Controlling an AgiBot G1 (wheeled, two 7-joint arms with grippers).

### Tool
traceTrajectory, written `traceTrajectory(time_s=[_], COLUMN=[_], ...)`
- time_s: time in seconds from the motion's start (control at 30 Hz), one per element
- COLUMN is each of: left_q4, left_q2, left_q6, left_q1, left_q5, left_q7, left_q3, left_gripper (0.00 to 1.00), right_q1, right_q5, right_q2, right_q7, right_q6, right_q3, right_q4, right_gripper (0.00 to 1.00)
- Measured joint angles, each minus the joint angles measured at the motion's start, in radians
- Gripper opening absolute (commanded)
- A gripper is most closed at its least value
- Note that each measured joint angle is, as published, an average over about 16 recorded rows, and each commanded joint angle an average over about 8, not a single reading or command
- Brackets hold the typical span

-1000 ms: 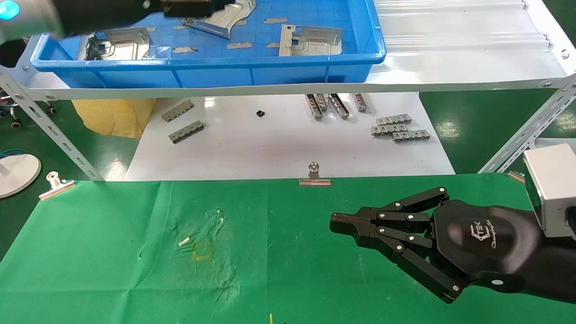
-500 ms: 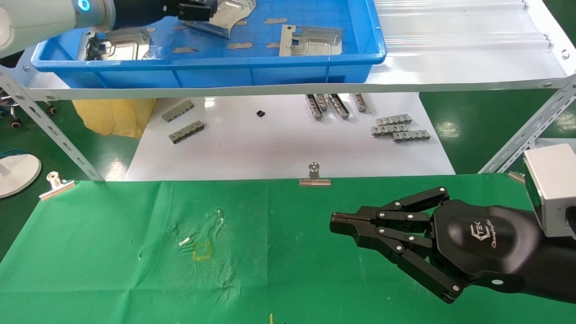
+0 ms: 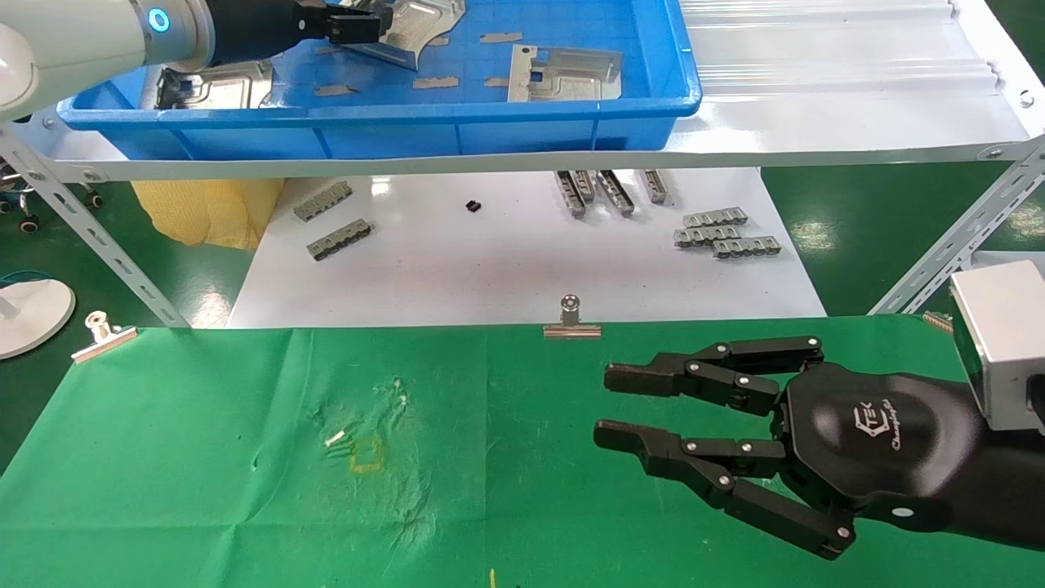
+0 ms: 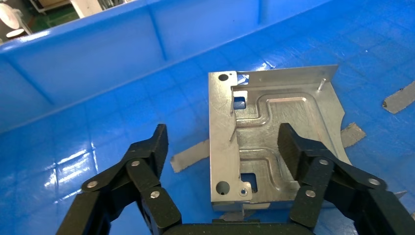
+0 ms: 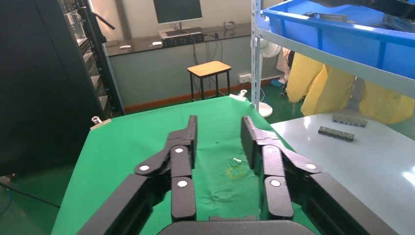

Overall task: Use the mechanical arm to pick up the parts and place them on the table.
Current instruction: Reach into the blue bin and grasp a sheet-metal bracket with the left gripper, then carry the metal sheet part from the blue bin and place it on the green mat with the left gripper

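My left gripper (image 3: 359, 24) is open inside the blue tray (image 3: 384, 122), its jaws on either side of a silver stamped part (image 4: 271, 142), not closed on it. That part also shows in the head view (image 3: 412, 33). Two more parts lie in the tray, one at the right (image 3: 563, 73) and one at the left (image 3: 216, 86). My right gripper (image 3: 612, 404) is open and empty, high over the green table (image 3: 245, 490) at its right side. It also shows in the right wrist view (image 5: 218, 132).
The tray stands on a white shelf (image 3: 816, 98) with angled metal legs (image 3: 82, 229). Small grey notched bars (image 3: 722, 233) lie on the white board (image 3: 490, 261) below. Binder clips (image 3: 570, 322) (image 3: 102, 335) pin the cloth's far edge.
My right gripper has opened; it was shut in both earlier frames. My left arm has moved across the tray and down to the part.
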Motion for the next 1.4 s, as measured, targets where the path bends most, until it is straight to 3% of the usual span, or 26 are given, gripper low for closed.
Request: traceTrajectory(time_s=[1.0,1.2,1.4], left_q4=[-0.046,-0.082,-0.120], left_q2=[0.001,-0.024,-0.080], left_q6=[-0.027,0.060,0.246], left_q1=[0.023,0.001,-0.012], left_q5=[-0.044,-0.073,-0.114], left_q7=[-0.019,0.028,0.122], left_q3=[-0.020,-0.034,-0.055], left_gripper=[0.00,0.00,0.00], right_q1=[0.000,0.000,0.000], right_q5=[0.000,0.000,0.000], right_q2=[0.000,0.000,0.000], right_q7=[0.000,0.000,0.000], right_q6=[0.000,0.000,0.000], right_q3=[0.000,0.000,0.000], right_q4=[0.000,0.000,0.000], right_gripper=[1.00,1.00,1.00])
